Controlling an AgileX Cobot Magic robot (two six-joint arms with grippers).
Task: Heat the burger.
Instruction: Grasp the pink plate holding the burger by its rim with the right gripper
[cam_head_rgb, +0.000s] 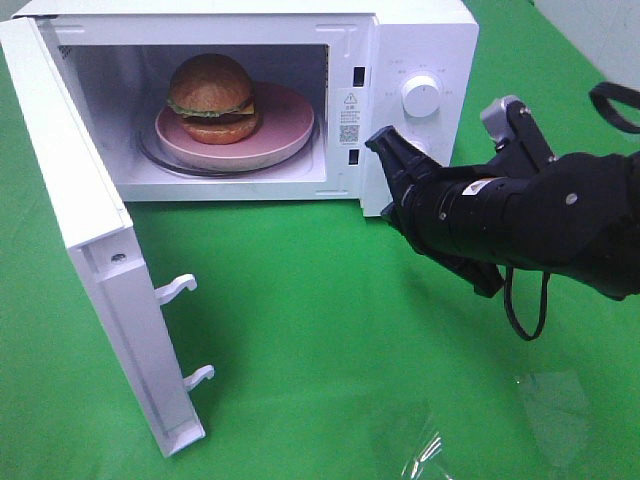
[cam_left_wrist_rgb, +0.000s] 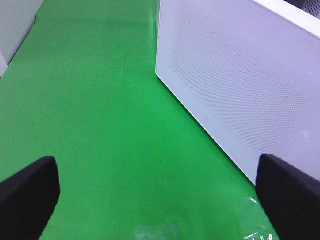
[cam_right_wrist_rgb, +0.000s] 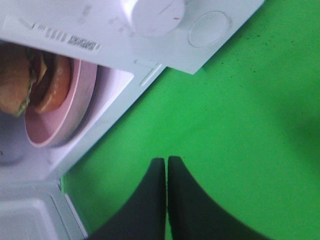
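Front mouth of microwave (cam_head_rgb: 440, 50) is free; approach over green cloth (cam_head_rgb: 300, 300) is clear. Swung-out door (cam_head_rgb: 95, 260) walls off the left. Inside, burger (cam_head_rgb: 211, 98) on pink plate (cam_head_rgb: 285, 125) fills cavity centre. Just before control panel (cam_head_rgb: 440, 140) stands right gripper (cam_head_rgb: 375, 142), fingers together.

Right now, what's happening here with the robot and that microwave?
The burger sits on a pink plate inside the microwave, whose door stands wide open. The right pincer is shut and empty, hovering just in front of the control panel, below the dial. The left pincer is open, holding nothing, over the green cloth next to a white panel of the microwave. The burger is loaded, but the door is not yet closed.
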